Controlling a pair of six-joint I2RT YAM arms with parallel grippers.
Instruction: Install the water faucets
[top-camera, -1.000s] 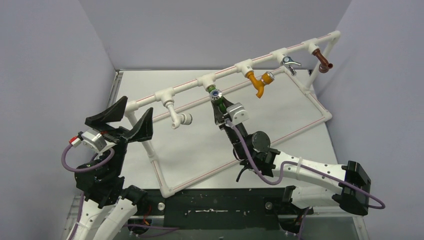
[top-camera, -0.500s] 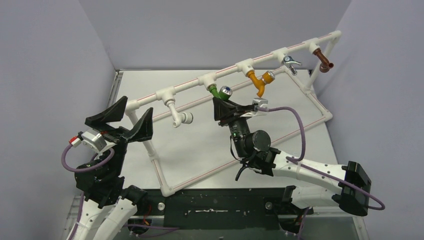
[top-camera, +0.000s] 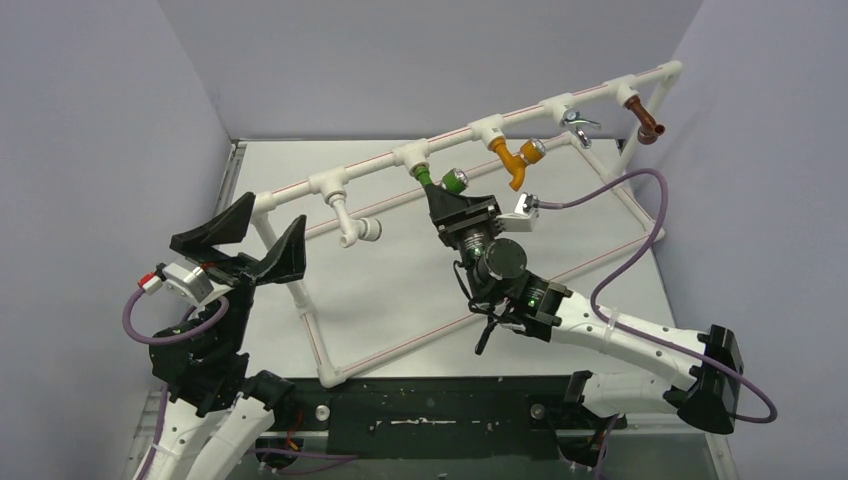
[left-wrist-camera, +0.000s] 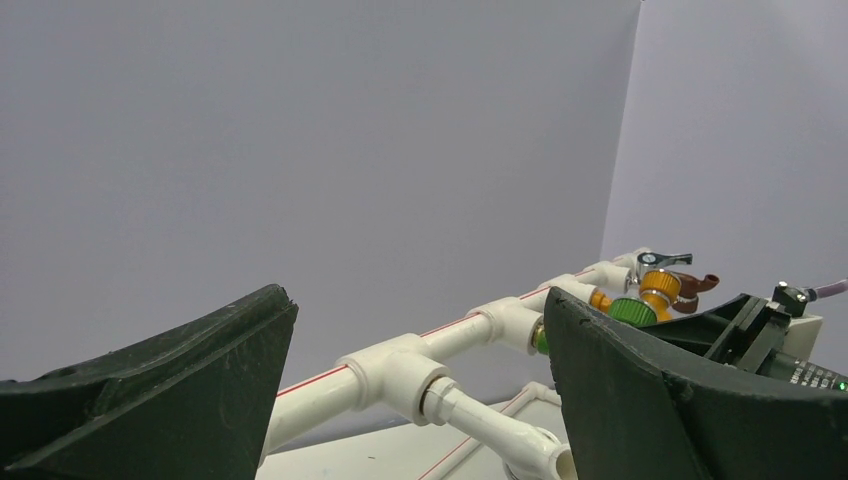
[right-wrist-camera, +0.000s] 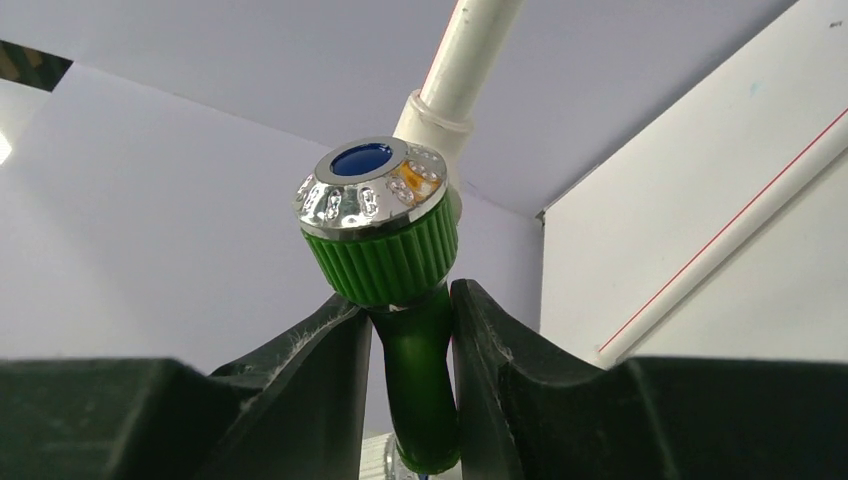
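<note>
A green faucet with a silver-rimmed knob hangs from a tee of the white pipe frame. My right gripper is shut on its green body, both fingers pressed against it. A white faucet hangs from the tee to the left. An orange faucet, a silver faucet and a brown faucet hang further right. My left gripper is open and empty, raised at the frame's left end. In the left wrist view the white faucet shows between its fingers.
The pipe frame's lower rails with red stripes lie on the white table sheet. Grey walls enclose the back and both sides. My right arm's purple cable loops over the frame's right part.
My right gripper has turned about the green faucet, rolling its wrist, and the faucet's knob has swung from facing the top camera to pointing right. The left arm has not moved.
</note>
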